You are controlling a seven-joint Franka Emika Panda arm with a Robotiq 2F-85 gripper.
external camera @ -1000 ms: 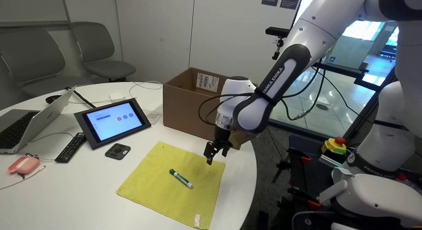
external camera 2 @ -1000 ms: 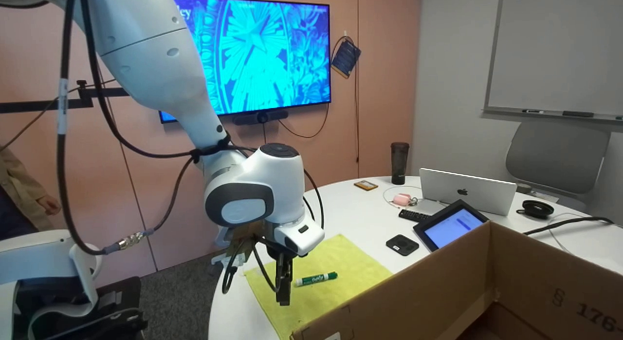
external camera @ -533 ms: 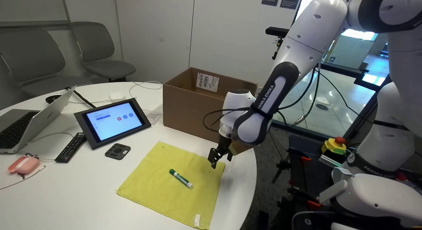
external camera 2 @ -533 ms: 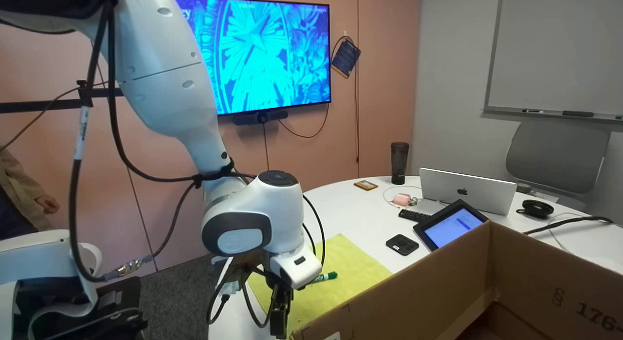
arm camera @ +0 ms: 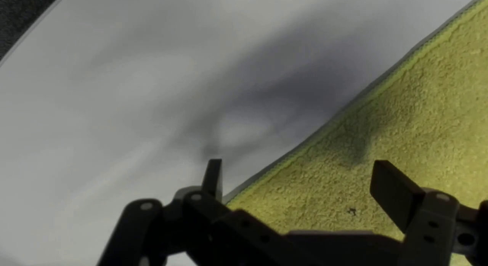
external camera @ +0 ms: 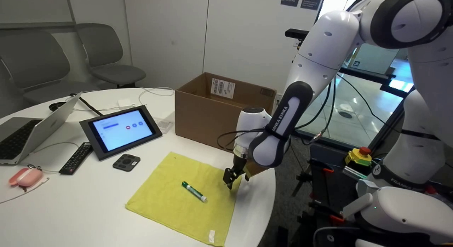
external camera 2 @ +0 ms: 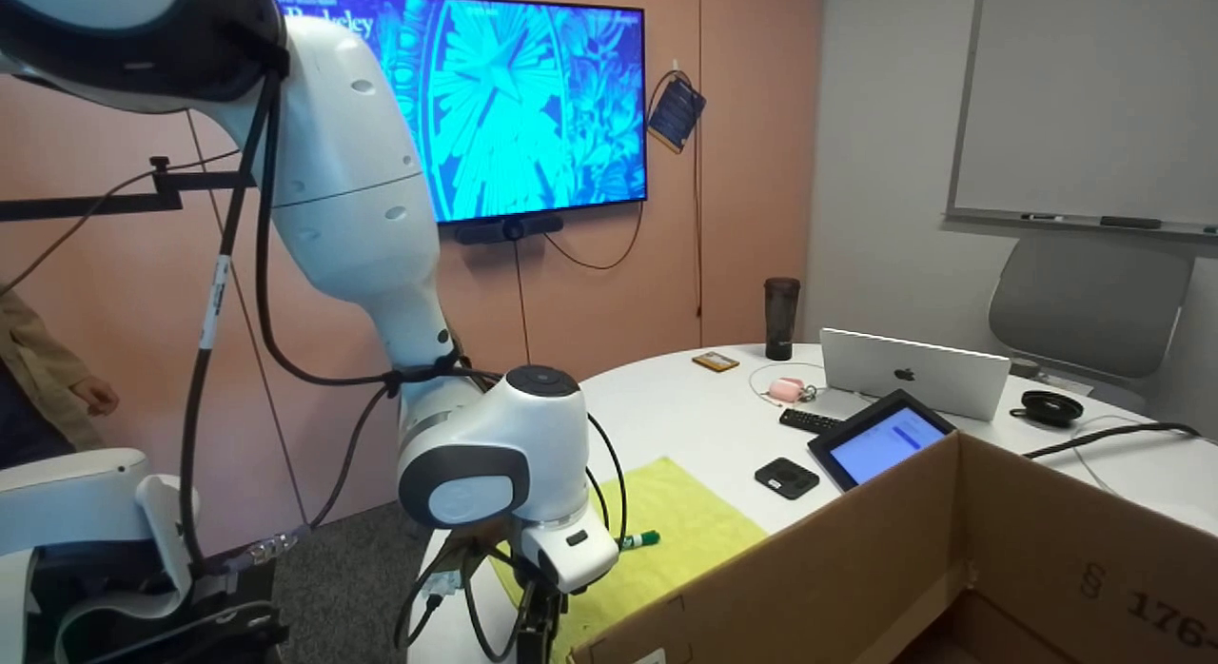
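In an exterior view: gripper (external camera: 238, 182) is low at one corner of the yellow cloth (external camera: 177, 211), tips down; can't tell if they touch. Cloth lies flat near the rim of the white round table (external camera: 88, 208). Green-and-white marker (external camera: 194, 191) lies near the cloth's middle, apart from the gripper. Cardboard box (external camera: 205, 119), top open, stands just beside the cloth. Rest of tabletop: lit touch panel (external camera: 124, 130), small dark keypad (external camera: 126, 162), remote (external camera: 76, 158), pink case (external camera: 30, 177), open laptop (external camera: 47, 132). Two grey chairs (external camera: 99, 45) by a pale wall (external camera: 166, 34); light tiled floor (external camera: 357, 123) at right.

Wrist view: jaws wide apart, one over bare tabletop, one over cloth, cloth edge running diagonally between. Soft shadows on the white, small dark speck (arm camera: 351, 211) on the yellow. Table edge and dark carpet (arm camera: 19, 14) at top left.

In an exterior view: gripper is at the bottom, partly cut off, jaw gap unreadable from here. Marker's green end shows past the arm (external camera 2: 504, 464). Box fills lower right. Pinkish wall panels (external camera 2: 752, 217), lit screen (external camera 2: 533, 103), camera bar (external camera 2: 514, 229) under it. Whiteboard (external camera 2: 1094, 93) on grey wall (external camera 2: 885, 122). Tumbler (external camera 2: 781, 317) near the table's far rim. Person (external camera 2: 38, 369) at left, partly in frame.
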